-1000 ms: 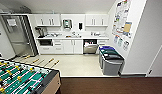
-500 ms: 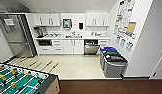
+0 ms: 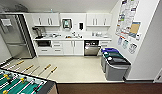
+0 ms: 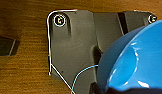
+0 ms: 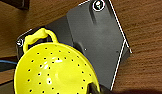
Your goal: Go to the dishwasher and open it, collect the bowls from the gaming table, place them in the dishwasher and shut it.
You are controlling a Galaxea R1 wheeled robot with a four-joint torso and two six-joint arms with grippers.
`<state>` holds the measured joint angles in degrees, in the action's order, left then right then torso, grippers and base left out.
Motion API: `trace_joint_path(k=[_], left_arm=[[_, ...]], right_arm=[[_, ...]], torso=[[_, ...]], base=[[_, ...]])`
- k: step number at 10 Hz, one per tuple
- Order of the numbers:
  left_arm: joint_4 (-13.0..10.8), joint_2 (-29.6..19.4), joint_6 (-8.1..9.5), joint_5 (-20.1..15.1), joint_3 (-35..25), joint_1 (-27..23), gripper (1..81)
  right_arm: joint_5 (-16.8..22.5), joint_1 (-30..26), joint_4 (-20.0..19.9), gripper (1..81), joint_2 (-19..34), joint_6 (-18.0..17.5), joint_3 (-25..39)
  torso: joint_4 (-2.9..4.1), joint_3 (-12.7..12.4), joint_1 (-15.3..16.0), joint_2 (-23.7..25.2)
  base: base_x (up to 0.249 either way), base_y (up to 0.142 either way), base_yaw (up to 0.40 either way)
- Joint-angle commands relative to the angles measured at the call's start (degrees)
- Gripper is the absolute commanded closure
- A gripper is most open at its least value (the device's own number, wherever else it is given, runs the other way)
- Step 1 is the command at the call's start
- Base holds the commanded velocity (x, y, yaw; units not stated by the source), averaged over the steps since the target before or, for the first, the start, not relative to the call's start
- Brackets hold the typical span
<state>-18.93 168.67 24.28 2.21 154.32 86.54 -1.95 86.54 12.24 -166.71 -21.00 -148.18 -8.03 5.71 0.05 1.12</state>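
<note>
I am facing a kitchenette from the head view: the brushed-steel built-in dishwasher point(image 3: 92, 48) is sitting under the white counter point(image 3: 72, 38), door closed with dark top panel showing, grey bins point(image 3: 114, 63) standing to its right and the green-field foosball table point(image 3: 18, 83) lying at lower left. In the left wrist view a bright blue round bowl point(image 4: 132, 62) is showing large over brown wood-grain floor point(image 4: 24, 72); whether my left fingers are clamping it, I cannot tell. In the right wrist view a yellow perforated colander with a loop handle point(image 5: 55, 72) is showing likewise, grip state also indeterminable.

Blue bowl point(image 4: 137, 60) cut off by edge; yellow colander point(image 5: 54, 72) likewise.
</note>
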Motion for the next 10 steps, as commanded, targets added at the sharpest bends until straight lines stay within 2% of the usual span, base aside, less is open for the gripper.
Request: trace_joint_path(k=[1, 7, 10], left_arm=[[-0.1, -0.4, 0.15, -2.9, 0.0, -1.9, 81.1], [0.0, -0.5, 0.15, -2.9, 0.0, -1.8, 81.1], [0.1, -0.6, 0.15, -2.9, 0.0, -1.8, 81.1]], right_arm=[[2.9, -2.1, 0.4, 81.1, 0.7, 0.1, 0.2], [2.7, -1.9, 0.5, 81.1, 0.6, 0.1, 0.2], [2.7, -2.0, 0.4, 81.1, 0.6, 0.1, 0.2]], torso=[[0.00, 0.0, 0.0, 0.0], [0.00, 0.0, 0.0, 0.0], [0.00, 0.0, 0.0, 0.0]], base=[[0.193, -0.081, 0.000], [0.186, -0.117, 0.000], [0.176, -0.028, 0.000]])
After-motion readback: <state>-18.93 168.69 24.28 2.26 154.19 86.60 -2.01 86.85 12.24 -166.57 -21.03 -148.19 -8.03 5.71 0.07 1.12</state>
